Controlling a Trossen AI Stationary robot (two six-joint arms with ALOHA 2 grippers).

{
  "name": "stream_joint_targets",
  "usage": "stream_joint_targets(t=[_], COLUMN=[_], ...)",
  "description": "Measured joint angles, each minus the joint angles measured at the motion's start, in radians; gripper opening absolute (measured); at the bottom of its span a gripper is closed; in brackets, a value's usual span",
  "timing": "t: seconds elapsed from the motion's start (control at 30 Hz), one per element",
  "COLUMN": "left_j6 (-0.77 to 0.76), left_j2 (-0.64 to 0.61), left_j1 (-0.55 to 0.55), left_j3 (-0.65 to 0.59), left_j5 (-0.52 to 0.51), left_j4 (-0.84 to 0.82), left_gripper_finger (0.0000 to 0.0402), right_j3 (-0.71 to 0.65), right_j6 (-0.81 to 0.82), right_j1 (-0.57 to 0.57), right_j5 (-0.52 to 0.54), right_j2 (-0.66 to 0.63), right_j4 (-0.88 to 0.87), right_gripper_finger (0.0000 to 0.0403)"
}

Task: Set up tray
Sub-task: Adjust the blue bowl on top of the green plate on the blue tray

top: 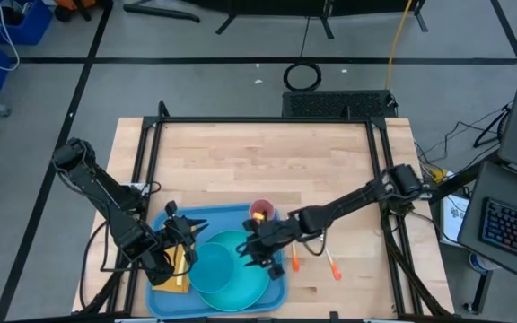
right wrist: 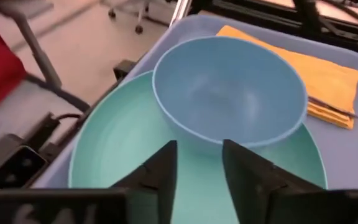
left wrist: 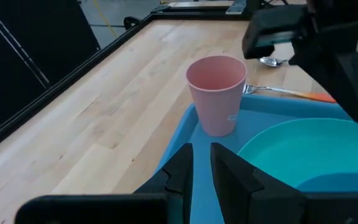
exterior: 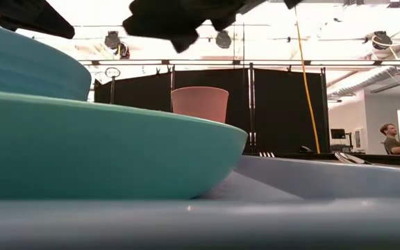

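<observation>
The light-blue tray [top: 218,218] lies at the table's near edge. On it rests a teal plate [top: 245,278], and a small blue bowl [right wrist: 229,93] sits upright on the plate. A yellow napkin [right wrist: 322,78] with a utensil [right wrist: 331,107] on it lies flat at the tray's left side. A pink cup [left wrist: 216,93] stands upright in the tray's far right corner. My right gripper [right wrist: 199,152] hovers open over the plate, just short of the bowl's rim. My left gripper [left wrist: 201,155] waits over the tray's left part, its fingers a narrow gap apart with nothing between them.
Two orange-handled utensils [top: 294,260] [top: 333,266] lie on the bare wood just right of the tray. A black frame [top: 267,119] borders the table. The wooden top beyond the tray's far rim [top: 267,161] holds nothing. A person sits far off in the room [exterior: 392,137].
</observation>
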Motion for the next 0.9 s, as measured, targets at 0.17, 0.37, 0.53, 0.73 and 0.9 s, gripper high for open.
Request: stream_joint_targets(t=[0.17,0.37,0.53,0.73,0.9], left_j6=[0.0,0.011,0.017,0.015,0.017], left_j2=[0.0,0.0,0.0,0.001,0.0], left_j1=[0.0,0.0,0.0,0.0,0.0], left_j3=[0.0,-0.001,-0.001,-0.001,-0.001], left_j5=[0.002,0.012,0.009,0.003,0.001], left_j4=[-0.001,-0.001,-0.001,0.001,-0.002], left_gripper_finger=[0.0063,0.0063,0.0063,0.0063,0.0063], right_j3=[0.138,0.184,0.184,0.268,0.386], right_j6=[-0.1,-0.258,-0.316,-0.381,-0.408], right_j1=[0.002,0.028,0.049,0.061,0.064], right_j5=[0.05,0.057,0.085,0.155,0.183], right_j2=[0.084,0.092,0.101,0.178,0.245], right_j4=[-0.135,-0.196,-0.203,-0.242,-0.354], right_gripper_finger=[0.0174,0.0191,0.0189,0.0191,0.0191])
